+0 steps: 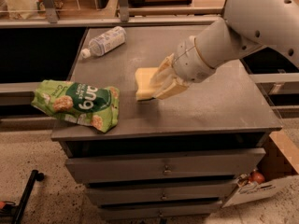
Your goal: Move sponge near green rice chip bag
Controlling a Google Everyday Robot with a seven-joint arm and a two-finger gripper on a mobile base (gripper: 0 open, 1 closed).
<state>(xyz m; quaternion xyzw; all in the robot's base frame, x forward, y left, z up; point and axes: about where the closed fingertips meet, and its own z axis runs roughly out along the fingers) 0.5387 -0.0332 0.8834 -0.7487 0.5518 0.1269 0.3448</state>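
The pale-yellow sponge (145, 83) is held in my gripper (158, 84), whose cream fingers are shut on its right side. It hangs at or just above the grey tabletop (219, 101), near the middle. The bright-green rice chip bag (77, 104) lies crinkled at the table's front left corner, partly over the edge. The sponge is a short way to the right of the bag, not touching it. My white arm (243, 27) reaches in from the upper right.
A clear plastic bottle (103, 41) lies on its side at the table's back left. Drawers (163, 169) sit below the tabletop. A cardboard box (261, 181) stands on the floor at right. A shelf rail (140, 20) runs behind the table.
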